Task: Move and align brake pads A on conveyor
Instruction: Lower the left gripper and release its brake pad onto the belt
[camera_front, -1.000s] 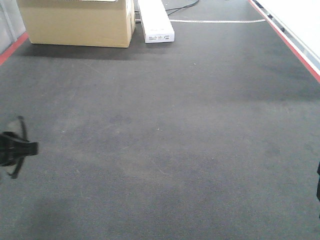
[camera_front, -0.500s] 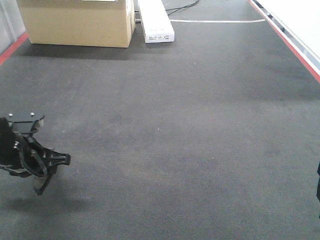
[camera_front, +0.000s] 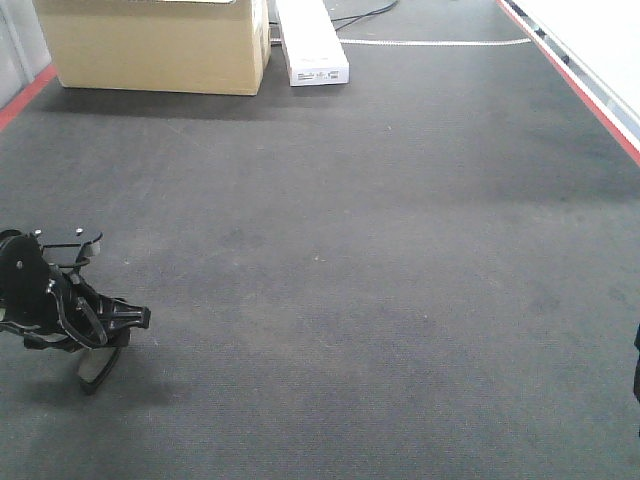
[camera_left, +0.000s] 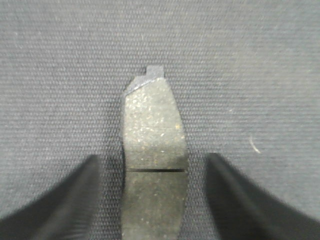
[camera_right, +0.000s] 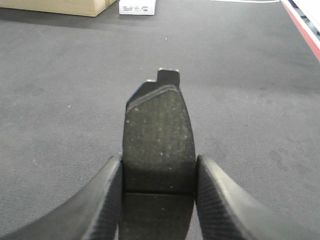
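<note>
Charcoal felt covers the conveyor (camera_front: 380, 260). A red stripe (camera_front: 585, 95) runs along its right edge, and another one shows at the far left. In the front view the left arm (camera_front: 45, 300) is low over the near-left part of the felt, and its shadow falls just under it.

The left wrist view looks straight down. The left jaws are released: the two dark fingers (camera_left: 70, 200) stand apart, and a strip of bare felt shows on each side between them and the brake pad (camera_left: 154, 135). This pad lies flat on the conveyor, lengthwise between the fingers, and it touches neither of them. It is dark grey with light speckles. A thin groove (camera_left: 155, 170) crosses it, and a small tab sticks out at its far end.

The right jaws are clenched on a second pad (camera_right: 159, 135), and both textured fingers press against its long sides. It has the same shape, with a groove and a tab, and it points toward the far end of the conveyor. It is held clear of the felt.

At the far end a cardboard box (camera_front: 150, 45) stands with a long white box (camera_front: 310, 40) just beside it. The white box carries a label (camera_front: 322, 75) with dark print, too small to read.
</note>
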